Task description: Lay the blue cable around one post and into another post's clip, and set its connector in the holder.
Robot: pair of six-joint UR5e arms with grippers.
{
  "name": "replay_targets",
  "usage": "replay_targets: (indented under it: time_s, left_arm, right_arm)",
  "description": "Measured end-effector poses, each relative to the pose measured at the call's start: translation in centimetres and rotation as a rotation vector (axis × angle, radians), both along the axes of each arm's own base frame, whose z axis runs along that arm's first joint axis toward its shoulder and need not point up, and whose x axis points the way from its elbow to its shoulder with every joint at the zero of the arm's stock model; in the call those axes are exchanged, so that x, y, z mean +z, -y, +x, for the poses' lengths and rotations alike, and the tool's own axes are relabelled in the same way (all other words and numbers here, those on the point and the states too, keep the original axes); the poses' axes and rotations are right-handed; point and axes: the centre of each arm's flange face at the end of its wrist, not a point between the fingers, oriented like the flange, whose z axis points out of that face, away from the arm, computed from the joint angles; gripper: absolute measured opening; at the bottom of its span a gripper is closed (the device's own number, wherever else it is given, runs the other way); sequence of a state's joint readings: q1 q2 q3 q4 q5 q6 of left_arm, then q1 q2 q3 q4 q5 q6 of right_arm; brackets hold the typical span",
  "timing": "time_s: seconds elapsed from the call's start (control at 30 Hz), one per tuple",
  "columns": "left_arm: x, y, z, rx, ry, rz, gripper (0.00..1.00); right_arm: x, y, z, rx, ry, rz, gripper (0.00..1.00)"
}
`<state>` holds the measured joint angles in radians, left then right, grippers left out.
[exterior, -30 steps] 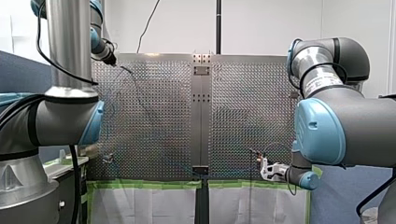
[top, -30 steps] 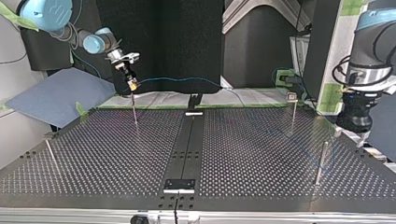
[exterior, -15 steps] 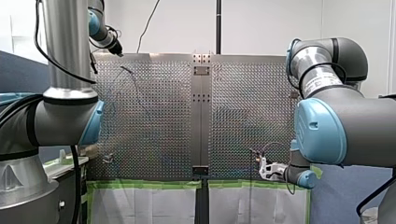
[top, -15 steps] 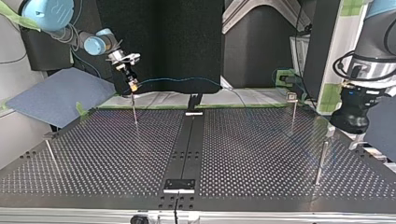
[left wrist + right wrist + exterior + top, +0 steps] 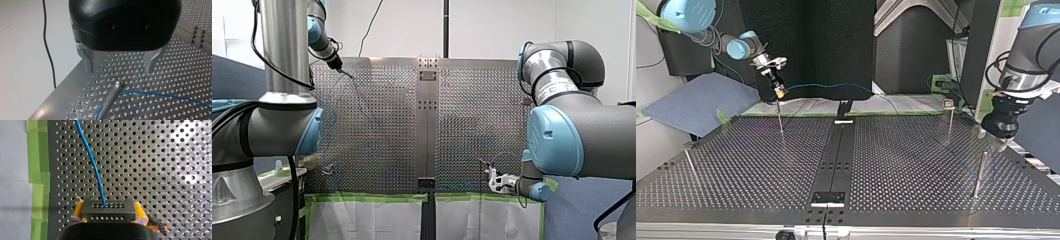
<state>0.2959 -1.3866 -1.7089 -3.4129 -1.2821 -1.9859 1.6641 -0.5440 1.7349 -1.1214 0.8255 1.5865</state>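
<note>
The right gripper (image 5: 107, 216), upper left of the top view, has yellow pads (image 5: 78, 208) clamped on the dark, perforated rectangular connector (image 5: 108, 208). The thin blue cable (image 5: 92, 162) leaves it across the perforated metal tabletop (image 5: 162, 170), near the green tape (image 5: 37, 170) edging it. The left gripper (image 5: 119, 71) has metal fingers (image 5: 88, 58) spread and empty over a round steel post (image 5: 112, 96) by the tabletop's corner.

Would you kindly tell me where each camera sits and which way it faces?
Front: behind the arms, looking over the table; my left arm at left, my right arm at right.
Top: across the table, facing the arms; sides crossed.
Left wrist: above my open left claw, looking at a post and the blue cable.
Right wrist: behind my right claw, shut on the connector.
Shared: both wrist views show the cable.
</note>
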Motion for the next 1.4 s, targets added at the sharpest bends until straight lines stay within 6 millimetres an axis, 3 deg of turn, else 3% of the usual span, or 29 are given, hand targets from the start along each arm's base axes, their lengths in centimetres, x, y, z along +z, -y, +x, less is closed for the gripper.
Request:
replay_targets:
  time_s: [0.6, 1.4]
  left_arm:
    - [1.9, -0.1, 0.5, -0.004, 0.038, -0.023, 0.98]
    - [0.5, -0.1, 0.2, 0.042, -0.036, -0.026, 0.98]
  right_arm:
    - [0.0, 0.1, 0.1, 0.001, 0.001, -0.001, 0.00]
    - [0.1, -0.1, 0.6, 0.010, 0.001, 0.003, 0.00]
